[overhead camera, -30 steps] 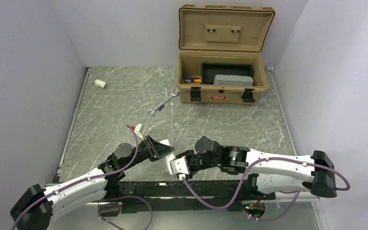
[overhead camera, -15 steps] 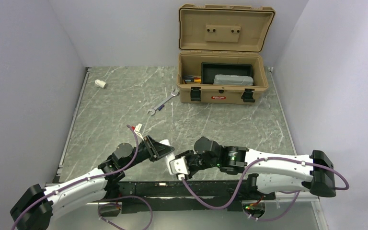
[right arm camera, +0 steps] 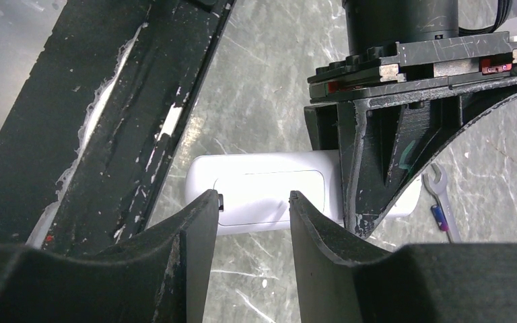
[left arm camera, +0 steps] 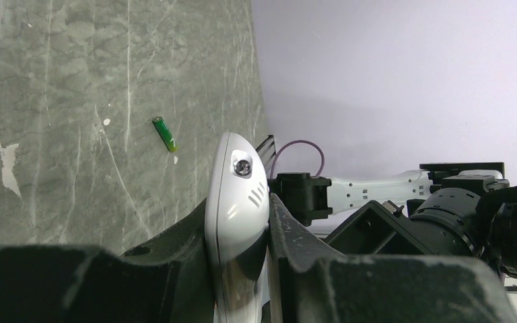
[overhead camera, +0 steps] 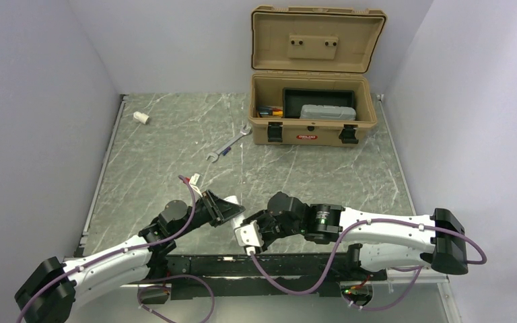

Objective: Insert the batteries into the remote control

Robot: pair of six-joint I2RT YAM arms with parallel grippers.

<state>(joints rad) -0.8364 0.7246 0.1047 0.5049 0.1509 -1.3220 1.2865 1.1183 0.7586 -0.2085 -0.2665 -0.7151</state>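
The white remote control (left arm camera: 237,176) is clamped upright between the dark fingers of my left gripper (left arm camera: 239,208), which is shut on it. In the right wrist view the remote control (right arm camera: 269,185) shows its back, with the outline of the battery cover. My right gripper (right arm camera: 254,196) stands open, and its two fingertips are at the left end of that cover and over the cover, short of its right end. From above, both grippers meet near the table's front edge, left gripper (overhead camera: 234,214) and right gripper (overhead camera: 259,225), with the remote control (overhead camera: 247,236) between them. One green battery (left arm camera: 165,134) lies loose on the marble table.
An open tan toolbox (overhead camera: 313,108) stands at the back right. A silver wrench (overhead camera: 229,145) lies in front of it. A stubby white cylinder (overhead camera: 141,118) sits at the back left. The black mounting rail (right arm camera: 128,101) runs along the near edge.
The right arm and its gripper have edged slightly left, closer onto the remote's back. The left gripper and the remote have stayed put.
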